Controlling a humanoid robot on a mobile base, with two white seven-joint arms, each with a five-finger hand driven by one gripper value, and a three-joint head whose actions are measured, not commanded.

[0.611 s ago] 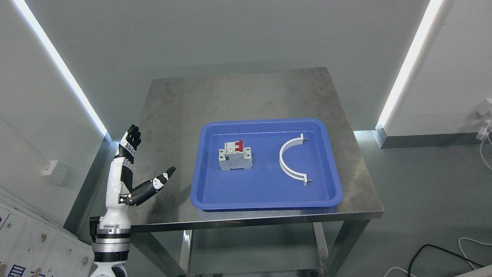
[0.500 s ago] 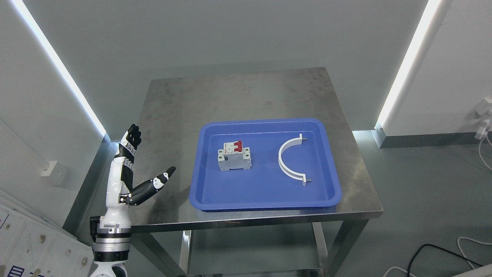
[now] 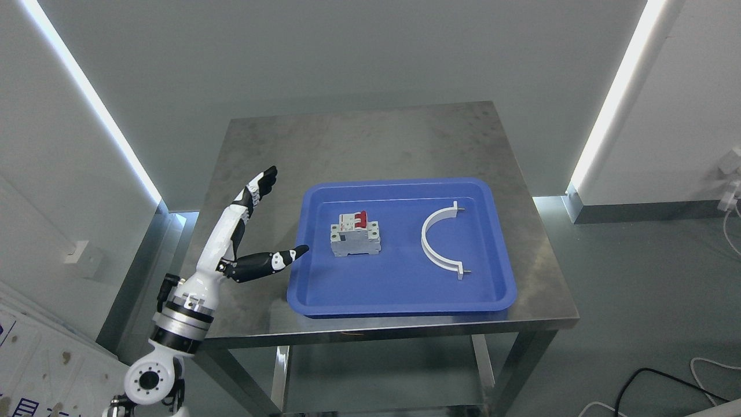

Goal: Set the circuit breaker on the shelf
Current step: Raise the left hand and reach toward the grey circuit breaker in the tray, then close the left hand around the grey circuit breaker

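A steel worktop [image 3: 370, 145] fills the middle of the head view, with a blue tray [image 3: 399, 295] set on its near half. Inside the tray, toward 9 o'clock from the tray's centre, sits the breaker [image 3: 355, 234], a grey block with red levers on its far edge, lying flat on the tray floor and clear of the tray walls. Toward 3 o'clock from the tray's centre lies a white half-ring clamp [image 3: 435, 246], its open side facing 3 o'clock, well apart from the breaker.

The left hand [image 3: 246, 234] comes in from the lower left and hangs over the worktop at 9 o'clock from the tray. It is released: the fingers [image 3: 257, 188] stretch out straight toward 1 o'clock, and the thumb [image 3: 272, 263] is splayed wide toward 3 o'clock. The thumb tip reaches over the tray's left rim, near the breaker but not touching it. The hand holds nothing. Whether the thumb tip touches the rim or only hovers over it cannot be told.

The white forearm runs down toward 7 o'clock to a metal wrist ring and a round joint at the bottom edge. The right arm does not show.

A lower shelf [image 3: 376, 365] shows dimly under the worktop between its legs. Cables [image 3: 666, 388] lie on the floor at 5 o'clock.
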